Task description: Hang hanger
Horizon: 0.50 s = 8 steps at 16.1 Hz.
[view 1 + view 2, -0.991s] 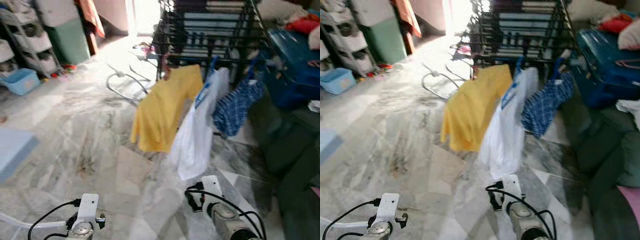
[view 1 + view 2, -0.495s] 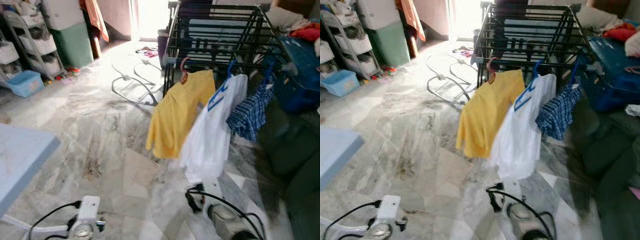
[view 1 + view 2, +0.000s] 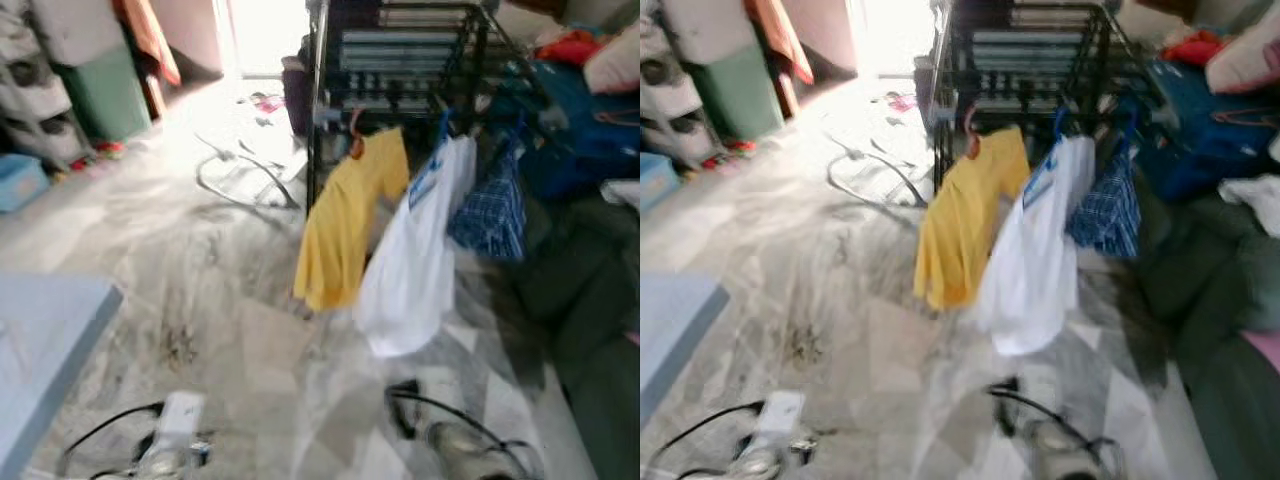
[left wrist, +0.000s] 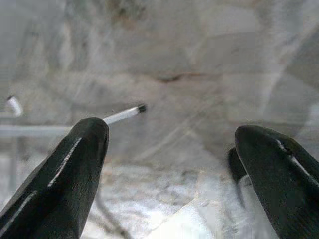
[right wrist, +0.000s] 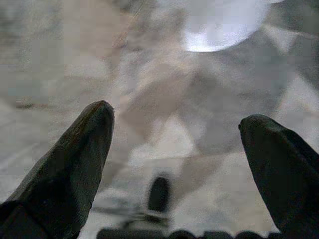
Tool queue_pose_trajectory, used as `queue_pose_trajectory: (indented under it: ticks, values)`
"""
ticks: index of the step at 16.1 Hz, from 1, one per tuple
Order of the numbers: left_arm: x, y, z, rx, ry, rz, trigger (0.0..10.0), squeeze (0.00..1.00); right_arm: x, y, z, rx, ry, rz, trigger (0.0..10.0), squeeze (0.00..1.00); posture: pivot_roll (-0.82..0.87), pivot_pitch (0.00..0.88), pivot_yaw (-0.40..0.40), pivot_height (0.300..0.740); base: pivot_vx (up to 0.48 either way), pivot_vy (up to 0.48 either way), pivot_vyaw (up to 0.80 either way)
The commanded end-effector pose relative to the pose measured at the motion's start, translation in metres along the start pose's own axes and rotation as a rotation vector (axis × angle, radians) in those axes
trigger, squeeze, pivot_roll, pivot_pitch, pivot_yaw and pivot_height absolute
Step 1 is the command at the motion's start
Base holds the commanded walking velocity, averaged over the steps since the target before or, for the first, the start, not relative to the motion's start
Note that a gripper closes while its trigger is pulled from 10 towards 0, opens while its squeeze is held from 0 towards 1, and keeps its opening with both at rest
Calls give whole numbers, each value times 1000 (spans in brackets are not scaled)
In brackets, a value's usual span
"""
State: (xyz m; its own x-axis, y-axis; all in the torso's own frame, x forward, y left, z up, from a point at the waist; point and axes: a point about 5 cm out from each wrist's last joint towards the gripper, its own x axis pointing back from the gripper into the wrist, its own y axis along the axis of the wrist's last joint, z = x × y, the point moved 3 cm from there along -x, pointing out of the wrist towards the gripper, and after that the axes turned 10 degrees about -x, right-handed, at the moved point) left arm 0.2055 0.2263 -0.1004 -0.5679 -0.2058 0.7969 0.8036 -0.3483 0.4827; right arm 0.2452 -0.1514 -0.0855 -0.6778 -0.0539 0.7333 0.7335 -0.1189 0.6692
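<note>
The whole scene was shifted and blurred between the earlier head views and now, which points to camera motion and not to displaced objects. The black metal drying rack [image 3: 400, 60] with its yellow shirt [image 3: 345, 225], white garment [image 3: 415, 250] and blue checked garment [image 3: 490, 205] was brought more upright in view. The pale blue flat surface [image 3: 45, 350] at the robot's left was seen larger.

Bare marble floor [image 3: 200, 290] lies open from near to mid-scene; at far centre the black drying rack [image 3: 400, 60] blocks passage, with a yellow shirt [image 3: 345, 230], white garment [image 3: 415, 260] and blue checked cloth [image 3: 490, 210] hanging off its near side; a light-blue surface [image 3: 40, 350] crowds the near left, a dark sofa [image 3: 590, 330] the right
</note>
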Motion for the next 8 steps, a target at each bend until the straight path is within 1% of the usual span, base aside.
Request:
queue_pose_trajectory:
  ticks: [1, 2, 4, 5, 8]
  values:
    - [-1, 8, -6, -1, -22, -23, 10000, 0, 1, 3, -13, 1, -38, -1, 10000, 0, -168, 0, 45, 740, 0, 0, 0]
    - [0, 8, -8, 11, -41, -23, 10000, 0, 2, -3, -19, -30, -71, 32, 10000, 0, -168, 0, 45, 740, 0, 0, 0]
    - [0, 10, -13, 14, -62, -30, 10000, 0, 3, -8, -22, -49, -80, 48, 10000, 0, -171, 0, 44, 740, 0, 0, 0]
    - [0, 10, -14, 11, -67, -30, 10000, 0, 3, -7, -21, -53, -72, 44, 10000, 0, -171, 0, 44, 740, 0, 0, 525]
    - [0, 11, -17, -8, -82, -33, 10000, 0, 3, -9, -22, -21, -74, 56, 10000, 0, -176, 0, 44, 740, 0, 0, 0]
